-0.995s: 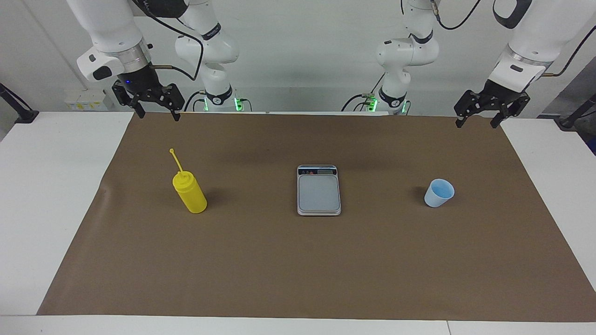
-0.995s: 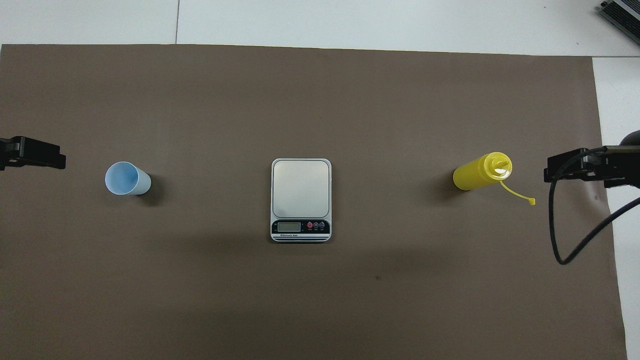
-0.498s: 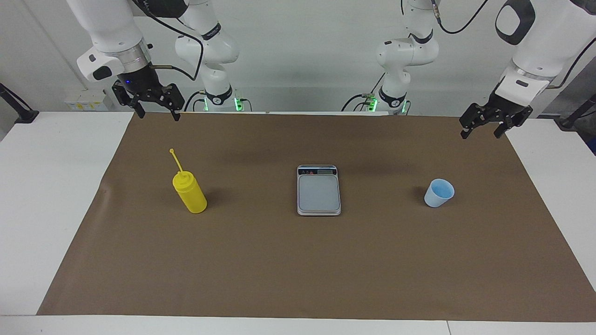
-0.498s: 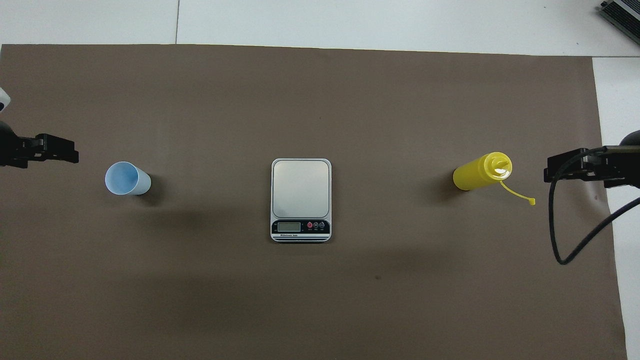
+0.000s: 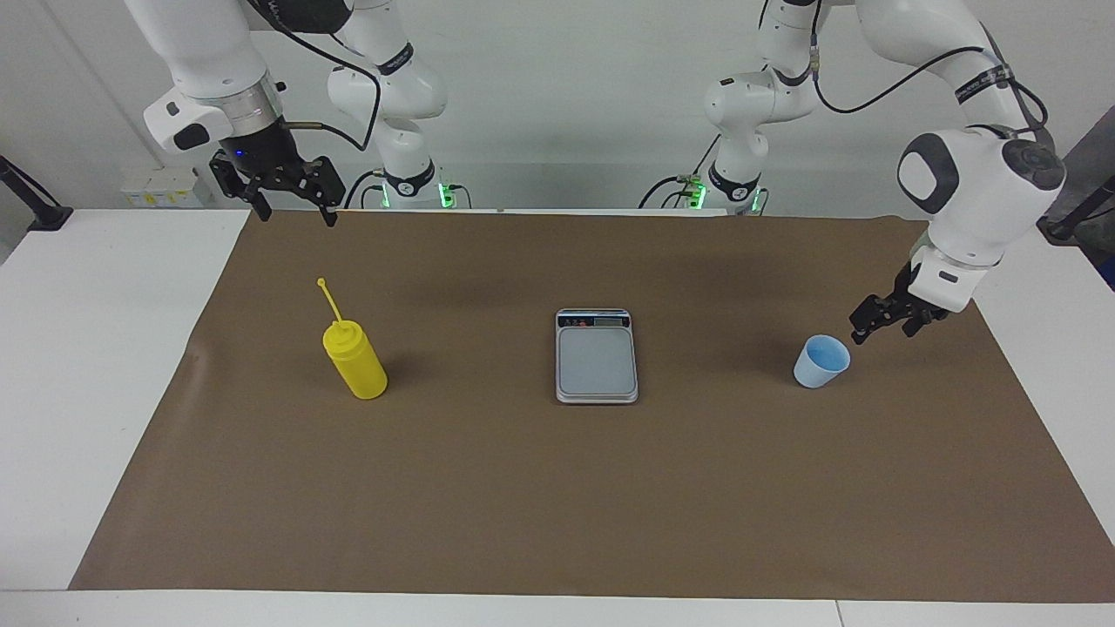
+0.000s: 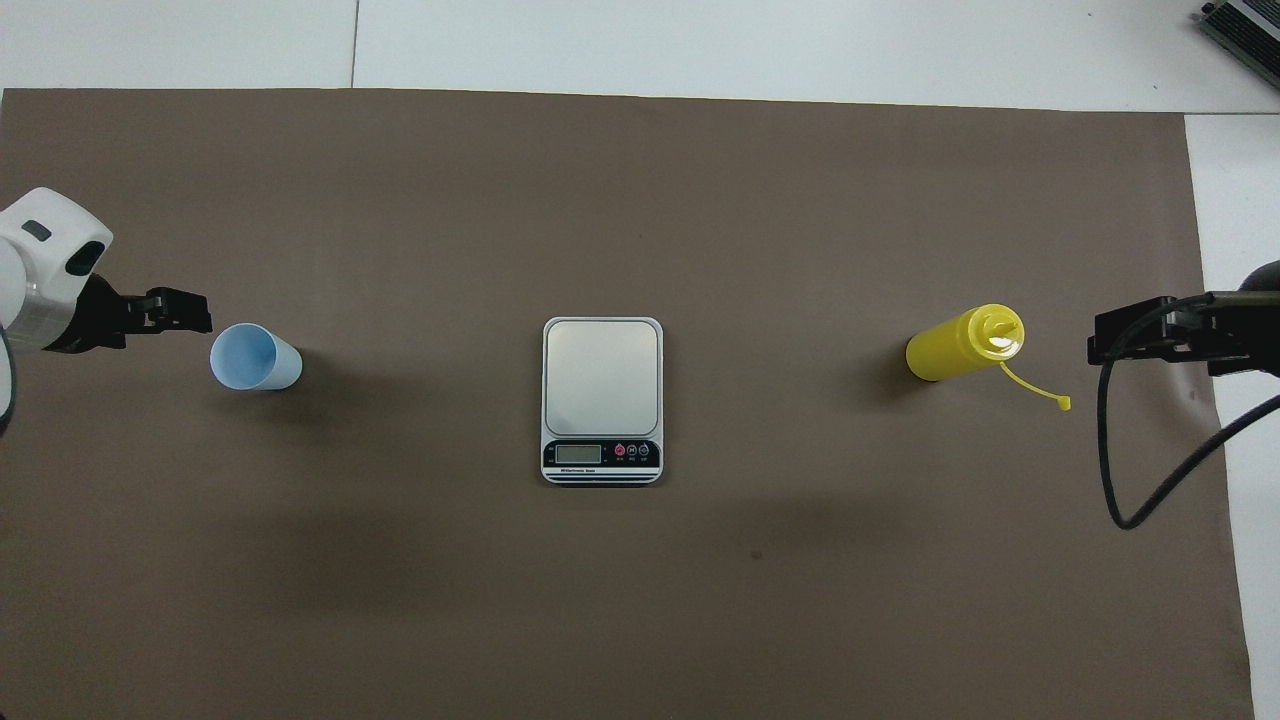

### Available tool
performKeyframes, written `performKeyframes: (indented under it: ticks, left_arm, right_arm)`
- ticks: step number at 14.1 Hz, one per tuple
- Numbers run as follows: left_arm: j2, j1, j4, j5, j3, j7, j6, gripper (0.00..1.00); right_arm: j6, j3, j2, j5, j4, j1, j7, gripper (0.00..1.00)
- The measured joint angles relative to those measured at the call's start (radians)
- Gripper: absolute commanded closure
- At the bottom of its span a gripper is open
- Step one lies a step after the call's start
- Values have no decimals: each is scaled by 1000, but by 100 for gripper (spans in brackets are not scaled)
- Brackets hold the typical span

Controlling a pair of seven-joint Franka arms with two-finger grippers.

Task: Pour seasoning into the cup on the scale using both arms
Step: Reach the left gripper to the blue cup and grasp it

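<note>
the right gripper (image 5: 290,212) hangs with its fingers spread apart and empty, high over the brown mat (image 5: 557,488) that covers the white counter (image 5: 96,348), at the right arm's end; that arm waits. the scale (image 5: 597,355) lies flat at the middle of the mat, its dark display strip on the edge nearest the robots and its grey weighing plate bare. the yellow seasoning (image 5: 354,359) bottle stands upright on the mat toward the right arm's end, well apart from the scale, with its thin cap strap sticking up and out from the cone top. the light blue cup (image 5: 821,361) stands upright with its mouth up on the mat toward the left arm's end, also well apart from the scale and not on it. the left gripper (image 5: 884,321) is still well above the mat, just beside the cup on the side toward the left arm's end, not touching it; whether its fingers are apart or together cannot be told
</note>
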Motion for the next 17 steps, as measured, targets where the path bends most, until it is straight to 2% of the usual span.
performKeyframes:
  ticks: [6,12,13,16,17]
  left_arm:
    - [0,0,-119,-5,-1,-39,96,0]
    - [38,0,-149,-12,-6,-42,149,0]
    - [41,0,-150,-12,-6,-42,153,9]
    - [43,-1,-156,-13,-8,-43,156,89]
    - [43,-1,-157,-13,-8,-44,157,100]
  right_arm:
    - [0,0,0,0,0,0,0,0]
    - [0,0,0,0,0,0,0,0]
    - [0,0,0,0,0,0,0,0]
    - [0,0,0,0,0,0,0,0]
    - [0,0,0,0,0,0,0,0]
